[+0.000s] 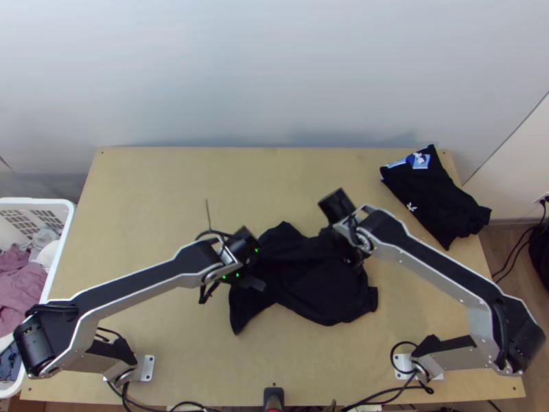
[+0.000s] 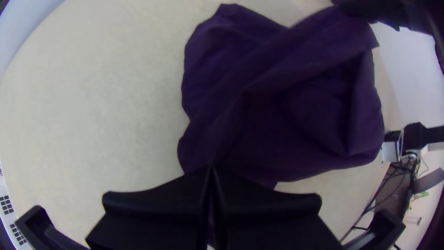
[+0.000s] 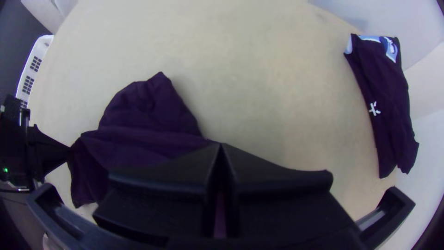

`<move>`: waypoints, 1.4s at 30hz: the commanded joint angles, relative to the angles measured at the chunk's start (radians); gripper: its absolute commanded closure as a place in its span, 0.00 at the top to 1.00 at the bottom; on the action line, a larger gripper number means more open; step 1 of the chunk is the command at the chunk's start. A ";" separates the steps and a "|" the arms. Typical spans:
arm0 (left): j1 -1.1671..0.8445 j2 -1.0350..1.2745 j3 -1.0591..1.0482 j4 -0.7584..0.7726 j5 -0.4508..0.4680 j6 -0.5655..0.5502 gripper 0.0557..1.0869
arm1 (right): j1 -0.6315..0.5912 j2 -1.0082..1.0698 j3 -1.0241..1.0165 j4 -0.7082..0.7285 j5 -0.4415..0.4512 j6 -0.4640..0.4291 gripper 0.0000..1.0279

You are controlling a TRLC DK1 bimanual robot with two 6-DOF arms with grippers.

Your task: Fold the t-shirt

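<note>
And here we are at the light wooden table [image 1: 158, 206], with the black t-shirt [image 1: 312, 292] lying rumpled around the table's middle, partly doubled over itself, nearer the table's near edge than its far one. Both arms come in from the table's near edge, one from each side, and look at this, both have cloth! The left gripper [image 1: 252, 278] is over the shirt's left end, its jaws pressed nearly together, a strip of dark fabric showing in the slit between them, the rest spreading out beyond the fingertips. Across the middle of the table, the right gripper [image 1: 346, 237] matches it: jaws drawn close, cloth pinched at the tips and a sliver showing down the gap, while most of the shirt lies off to the gripper's left. Between the two holds runs a long raised fold, with a rounded lobe of fabric on the side toward the table's far edge. Over at the table's far right corner sits a folded dark garment [image 1: 429, 196] with a blue-and-white patch and a small white mark, one end poking past the table's right edge. Off the table's left side, a white basket [image 1: 60, 202] holds pink and pale clothes [image 1: 20, 281].
</note>
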 commanded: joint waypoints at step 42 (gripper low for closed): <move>0.508 -0.206 0.892 -0.042 -0.067 0.107 0.04 | -0.045 -0.170 0.878 -0.090 0.688 -0.331 0.03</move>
